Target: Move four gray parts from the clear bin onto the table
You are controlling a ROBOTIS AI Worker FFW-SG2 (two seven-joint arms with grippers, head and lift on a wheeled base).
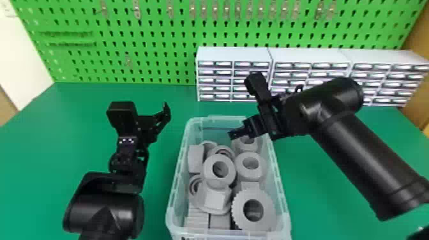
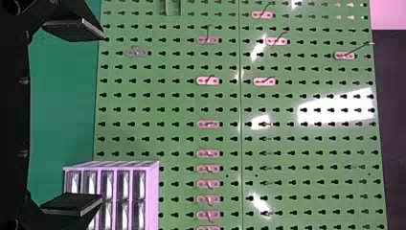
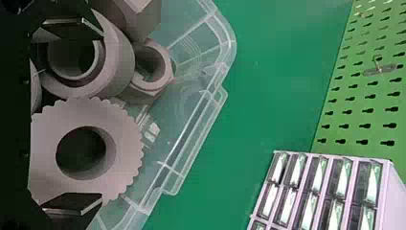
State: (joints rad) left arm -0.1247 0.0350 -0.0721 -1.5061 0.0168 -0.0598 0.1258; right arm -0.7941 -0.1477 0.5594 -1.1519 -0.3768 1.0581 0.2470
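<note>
The clear bin (image 1: 284, 204) stands on the green table (image 1: 153, 204), holding several gray parts, among them a toothed ring (image 1: 237, 207) at its near right. My right gripper (image 1: 234, 135) hangs over the bin's far right part, above a gray part (image 1: 250, 146). In the right wrist view my right gripper (image 3: 91, 115) is open, its fingers wide apart over a toothed gray part (image 3: 43, 129) and a round one (image 3: 119, 57). My left gripper (image 1: 156, 116) stands raised left of the bin; in the left wrist view the left gripper (image 2: 91, 117) is open and holds nothing.
White drawer cabinets (image 1: 233, 56) line the table's back, behind the right arm. A green pegboard (image 1: 127, 41) with metal hooks rises behind the table. The bin's walls surround the parts closely.
</note>
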